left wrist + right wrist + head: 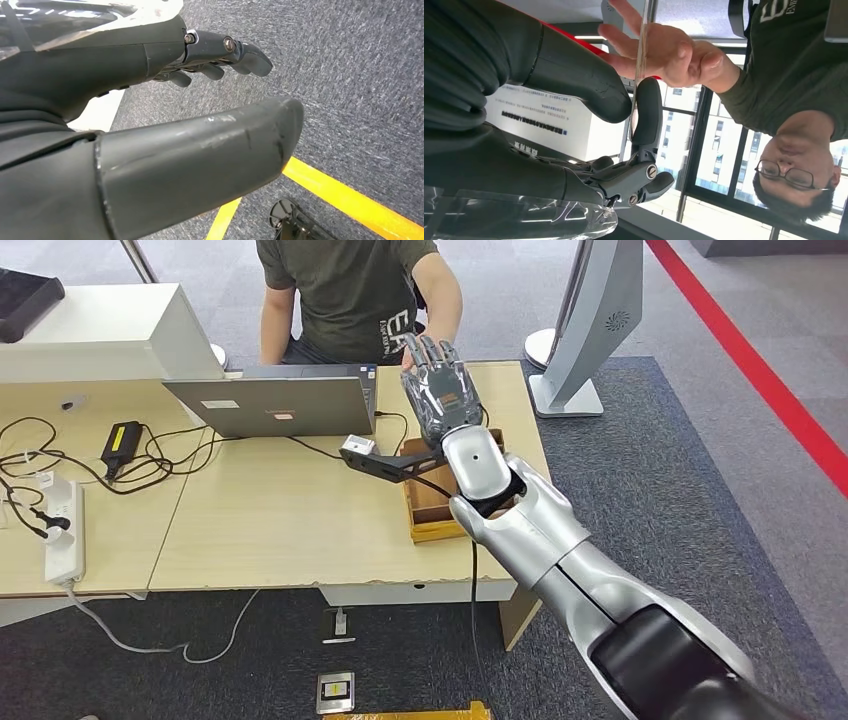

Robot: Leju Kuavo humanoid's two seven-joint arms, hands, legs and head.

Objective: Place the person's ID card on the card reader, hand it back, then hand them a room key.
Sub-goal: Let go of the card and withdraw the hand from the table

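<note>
My right hand reaches across the table toward the seated person, fingers pointing up. In the right wrist view a thin pale card shows edge-on, pinched between my thumb and a finger. The person's open hand is against the card's far end; their hand shows just behind mine. I cannot tell which card it is. The black bracket with a white camera is mounted on my right wrist. My left hand hangs over the carpet, fingers apart, holding nothing.
An open wooden box lies under my right forearm near the table's front edge. A grey laptop stands in front of the person. Cables, a charger and a power strip cover the left table. A white stand is at the right.
</note>
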